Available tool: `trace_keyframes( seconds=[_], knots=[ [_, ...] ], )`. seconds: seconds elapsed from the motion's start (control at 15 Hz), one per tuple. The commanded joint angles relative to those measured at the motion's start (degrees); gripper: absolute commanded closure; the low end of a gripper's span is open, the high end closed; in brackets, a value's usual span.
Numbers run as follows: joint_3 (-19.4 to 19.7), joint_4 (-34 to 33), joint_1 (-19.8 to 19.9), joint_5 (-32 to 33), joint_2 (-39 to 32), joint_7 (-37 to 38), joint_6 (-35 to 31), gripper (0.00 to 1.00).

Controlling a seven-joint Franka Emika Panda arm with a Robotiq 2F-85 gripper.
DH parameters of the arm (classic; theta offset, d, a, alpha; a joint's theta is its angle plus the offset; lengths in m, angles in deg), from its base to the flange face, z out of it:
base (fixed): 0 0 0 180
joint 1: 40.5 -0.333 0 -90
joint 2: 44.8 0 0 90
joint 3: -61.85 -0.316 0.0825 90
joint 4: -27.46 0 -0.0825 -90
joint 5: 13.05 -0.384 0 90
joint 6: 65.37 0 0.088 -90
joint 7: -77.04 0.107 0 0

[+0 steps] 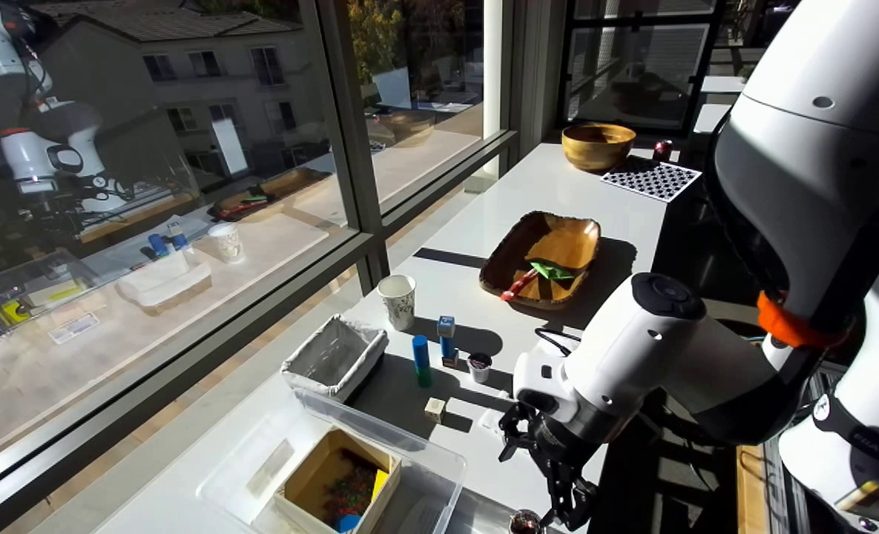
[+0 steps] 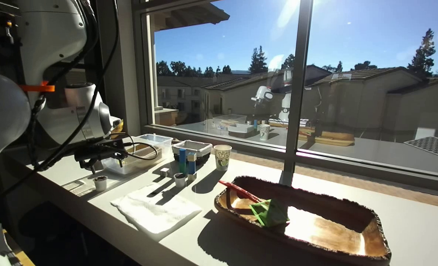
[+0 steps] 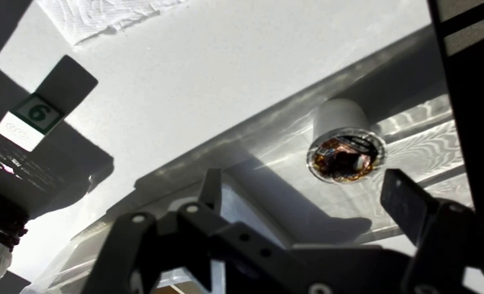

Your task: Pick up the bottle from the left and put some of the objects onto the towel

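Wrist view: black two-finger gripper point(image 3: 303, 183), jaws spread wide, nothing held, above white foil-lidded cup point(image 3: 346, 157) upright on clear plastic tray point(image 3: 425, 143). In an exterior view, wrinkled white rectangular cloth towel point(image 2: 152, 212) flat on pale counter point(image 2: 418, 229), apart from tray.

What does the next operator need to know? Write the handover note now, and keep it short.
Hand: open, holding nothing, close to a coffee pod that stands in the shallow tray.
Towel: spread out, slightly wrinkled; a second pod stands near it.
Bottle: none that I can make out.
Done: reach to the coffee pod only; not gripped yet, not on the towel.
Left: probably grip it, carry it to the towel and release, then more objects if wanted.
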Motion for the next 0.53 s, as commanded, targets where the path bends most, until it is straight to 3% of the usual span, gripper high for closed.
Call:
trace_keyframes(
  seconds=[0.0, 0.47],
  knots=[
    [1.3, 0.1, -3.2, -1.0, -6.5, -1.9, -5.0, 0.00],
    [2.7, 0.2, -7.1, -2.3, -11.8, -1.6, -7.6, 0.00]
  ],
)
